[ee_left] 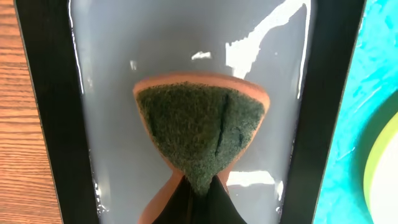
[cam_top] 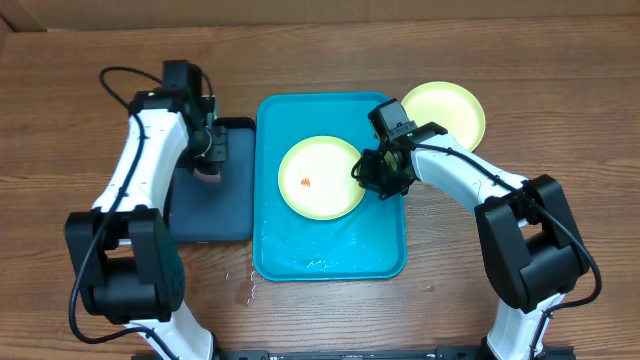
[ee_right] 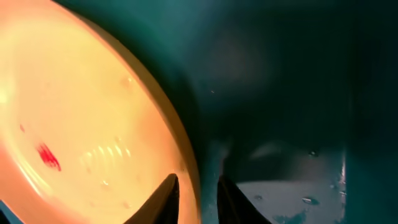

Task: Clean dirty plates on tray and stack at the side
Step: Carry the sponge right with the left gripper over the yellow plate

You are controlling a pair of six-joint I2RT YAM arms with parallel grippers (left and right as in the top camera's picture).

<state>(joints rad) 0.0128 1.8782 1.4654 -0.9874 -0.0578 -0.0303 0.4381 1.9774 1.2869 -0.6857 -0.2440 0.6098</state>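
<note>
One pale yellow-green dirty plate [cam_top: 320, 178] with a red smear [cam_top: 307, 182] lies in the teal tray [cam_top: 330, 255]. My right gripper [cam_top: 365, 172] is at the plate's right edge. In the right wrist view its fingers [ee_right: 198, 193] straddle the plate's rim [ee_right: 81, 124], closing on it, and the tray floor [ee_right: 280, 93] is wet. A second yellow-green plate [cam_top: 445, 110] lies on the table beyond the tray's far right corner. The light blue plate is out of view. My left gripper [cam_top: 207, 140] is shut on a green-and-orange sponge [ee_left: 199, 124].
A dark navy tray [cam_top: 210, 215] holding shallow water [ee_left: 112, 93] lies to the left of the teal tray, and the sponge hangs over it. Water droplets lie on the table by the teal tray's front left corner [cam_top: 245, 285].
</note>
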